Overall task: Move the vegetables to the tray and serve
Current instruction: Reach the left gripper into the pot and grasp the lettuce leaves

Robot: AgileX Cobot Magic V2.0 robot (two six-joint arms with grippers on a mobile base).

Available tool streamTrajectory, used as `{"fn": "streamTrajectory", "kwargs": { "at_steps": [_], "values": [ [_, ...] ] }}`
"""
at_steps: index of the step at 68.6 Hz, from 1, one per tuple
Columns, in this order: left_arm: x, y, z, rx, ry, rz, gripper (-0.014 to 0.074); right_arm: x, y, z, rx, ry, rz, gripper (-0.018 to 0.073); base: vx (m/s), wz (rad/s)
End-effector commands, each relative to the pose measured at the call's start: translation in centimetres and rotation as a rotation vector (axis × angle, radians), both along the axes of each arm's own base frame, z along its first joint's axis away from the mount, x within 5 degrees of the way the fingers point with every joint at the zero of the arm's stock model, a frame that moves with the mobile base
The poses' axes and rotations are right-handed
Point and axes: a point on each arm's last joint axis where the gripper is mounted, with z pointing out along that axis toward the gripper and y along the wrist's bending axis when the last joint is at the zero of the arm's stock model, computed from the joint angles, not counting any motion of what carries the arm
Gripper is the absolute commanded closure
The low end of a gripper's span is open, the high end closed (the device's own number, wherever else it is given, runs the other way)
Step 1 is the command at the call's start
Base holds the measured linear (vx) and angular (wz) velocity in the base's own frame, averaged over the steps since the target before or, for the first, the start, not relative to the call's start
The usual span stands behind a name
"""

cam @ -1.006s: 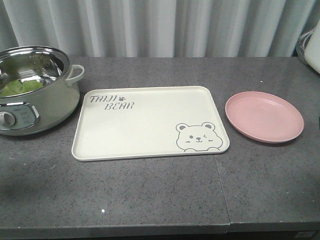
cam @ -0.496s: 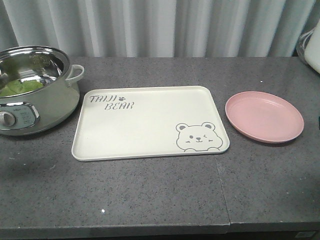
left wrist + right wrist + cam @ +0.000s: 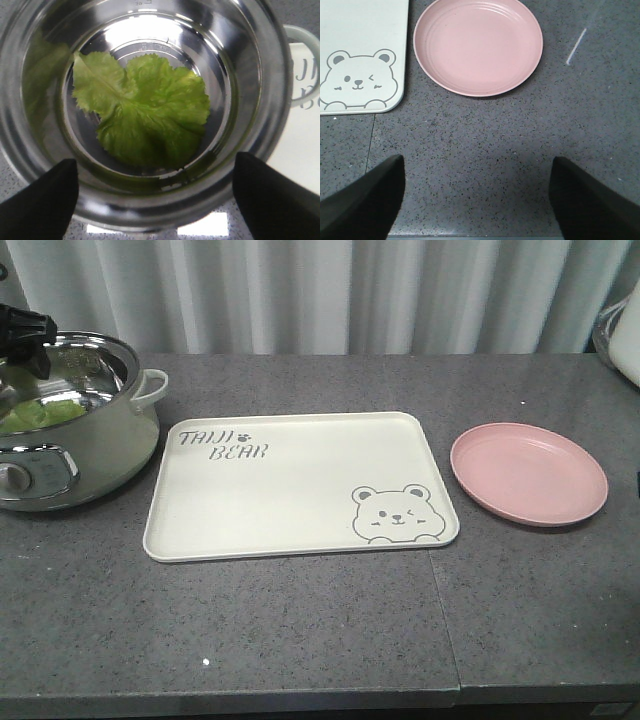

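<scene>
Green lettuce (image 3: 145, 120) whole only in wrist view — left gripper (image 3: 155, 160) splayed, apparently above pot (image 3: 274, 100).

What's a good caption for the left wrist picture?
Open left gripper hovers over a lettuce leaf lying in the steel pot.

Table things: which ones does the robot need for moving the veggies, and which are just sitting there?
Needed: lettuce, in the steel pot; cream bear tray; left claw, open above the pot.
Just sitting: pink plate.
</scene>
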Motion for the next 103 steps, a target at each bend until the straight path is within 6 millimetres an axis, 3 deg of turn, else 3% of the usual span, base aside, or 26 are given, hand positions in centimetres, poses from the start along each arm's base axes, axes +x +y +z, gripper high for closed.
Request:
{"fn": "streamTrajectory", "kwargs": {
  "at_steps": [1,21,47,103],
  "values": [
    [1.0,0.2,1.2,0.025,-0.091,0.003,0.0006,0.1,-0.2,1.4,-0.015,-0.094,0.002,-0.0023,0.0,0.0],
    [4.9,0.6,-3.3,0.078,-0.065,0.0,0.0006,0.1,-0.2,1.4,-0.014,-0.094,0.002,-0.0023,0.0,0.0],
    [7.2,1.8,-7.8,0.072,0.008,0.02,0.0006,0.1,-0.2,1.4,-0.013,-0.093,0.002,-0.0023,0.0,0.0],
    [8.4,2.2,-11.8,0.063,0.11,0.027,0.0006,0.1,-0.2,1.4,-0.011,-0.095,0.002,-0.0023,0.0,0.0]
  ]
}}
